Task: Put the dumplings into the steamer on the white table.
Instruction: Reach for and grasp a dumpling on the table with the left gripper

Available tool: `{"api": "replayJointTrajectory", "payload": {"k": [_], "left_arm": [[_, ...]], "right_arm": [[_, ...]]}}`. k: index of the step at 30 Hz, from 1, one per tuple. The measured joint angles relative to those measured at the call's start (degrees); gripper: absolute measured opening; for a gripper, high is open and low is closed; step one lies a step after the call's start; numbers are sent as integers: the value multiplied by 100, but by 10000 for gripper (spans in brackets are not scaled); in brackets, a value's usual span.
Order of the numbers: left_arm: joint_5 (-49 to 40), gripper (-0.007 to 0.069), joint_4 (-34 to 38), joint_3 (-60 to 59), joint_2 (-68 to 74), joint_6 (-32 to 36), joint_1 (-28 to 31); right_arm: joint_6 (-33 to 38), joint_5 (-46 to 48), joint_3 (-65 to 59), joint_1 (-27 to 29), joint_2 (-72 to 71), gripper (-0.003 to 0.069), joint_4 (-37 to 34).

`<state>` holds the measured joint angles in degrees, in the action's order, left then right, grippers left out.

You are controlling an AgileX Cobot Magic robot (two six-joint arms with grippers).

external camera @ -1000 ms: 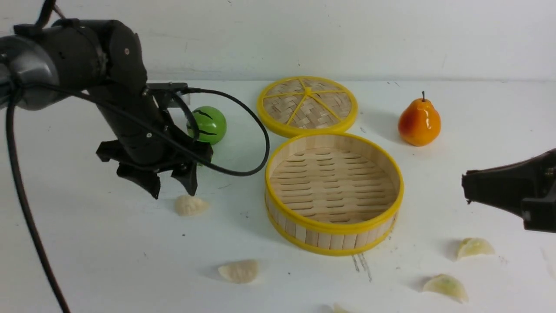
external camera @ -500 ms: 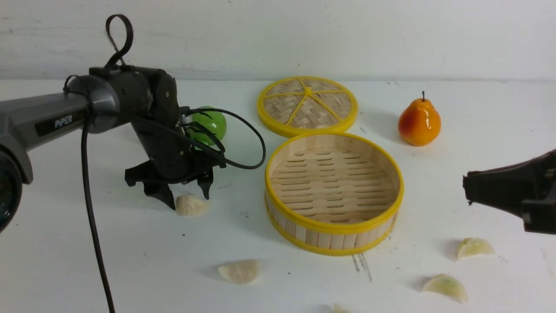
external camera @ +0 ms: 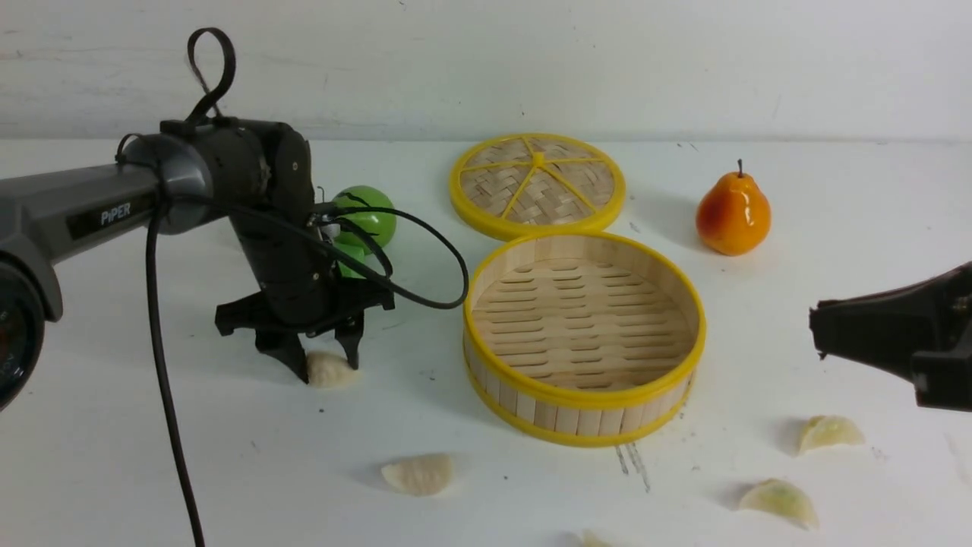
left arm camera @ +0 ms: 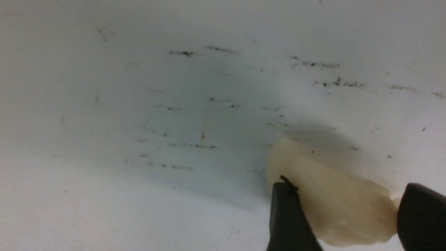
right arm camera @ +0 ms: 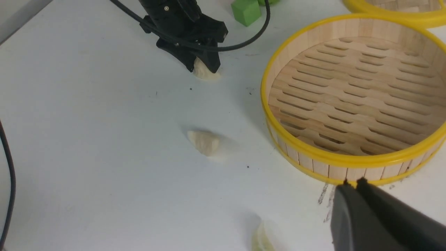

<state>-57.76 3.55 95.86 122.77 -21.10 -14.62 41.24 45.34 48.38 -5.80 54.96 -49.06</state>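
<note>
Left gripper (external camera: 327,369) jaws clasp both ends of one dumpling (external camera: 335,372) lying on the white table (external camera: 228,471); bare tabletop separates it from the steamer (external camera: 585,396) rightward; right gripper (external camera: 816,328) hangs pinched together, empty.

Left arm: grey tubular link (external camera: 68,205) bearing a black panel with the white marking "PIPER" (external camera: 115,213). It joins a rounded black wrist housing (external camera: 250,171), topped by a thin black strap loop (external camera: 211,64). A thick black cable (external camera: 163,380) and a thinner black cable (external camera: 456,273) run from it. The left gripper (external camera: 326,366) is matt black, with a crossbar and two tapered, pointed fingers (external camera: 292,353). The right gripper (external camera: 816,332) is matt black and wedge-shaped, narrowing to blunt tips.
</note>
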Motion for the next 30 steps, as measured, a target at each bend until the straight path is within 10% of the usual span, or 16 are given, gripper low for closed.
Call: {"api": "replayJointTrajectory", "payload": {"k": [9, 13, 30], "left_arm": [[-497, 329, 94, 6, -57, 1431, 0], [-592, 41, 126, 6, -109, 1718, 0], [-520, 13, 121, 6, -231, 1684, 0]], "right_arm": [[0, 82, 0, 0, 0, 24, 0], [0, 87, 0, 0, 0, 31, 0], [0, 87, 0, 0, 0, 41, -16]]}}
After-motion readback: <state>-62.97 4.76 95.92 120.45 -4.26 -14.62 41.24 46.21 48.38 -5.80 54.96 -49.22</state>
